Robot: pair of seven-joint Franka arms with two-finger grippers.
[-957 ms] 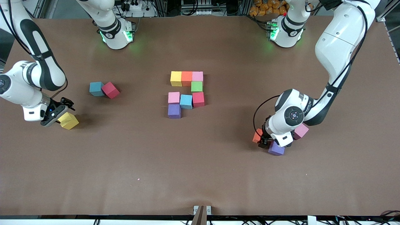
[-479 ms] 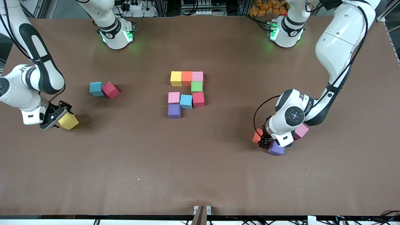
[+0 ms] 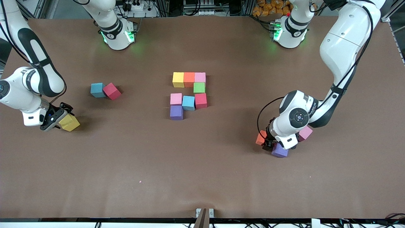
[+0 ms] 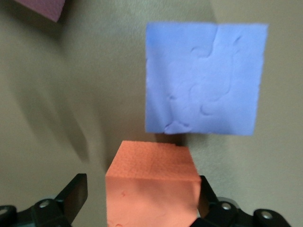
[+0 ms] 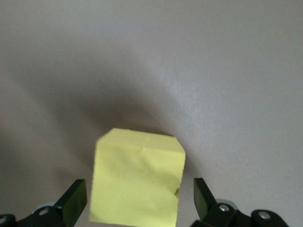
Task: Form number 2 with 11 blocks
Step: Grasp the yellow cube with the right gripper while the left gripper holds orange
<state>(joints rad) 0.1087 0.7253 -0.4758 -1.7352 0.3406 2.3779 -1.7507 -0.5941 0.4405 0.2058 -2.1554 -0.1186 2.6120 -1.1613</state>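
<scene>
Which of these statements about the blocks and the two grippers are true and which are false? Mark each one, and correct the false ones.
1. The unfinished number 2 is made of eight blocks. True.
2. The right gripper is open around a yellow block. True.
3. The left gripper is around a green block. False: it is open around an orange block, and the green block sits in the digit.
4. The teal block and the dark pink block lie well apart. False: they touch.
5. A purple block lies beside the orange block. True.
</scene>
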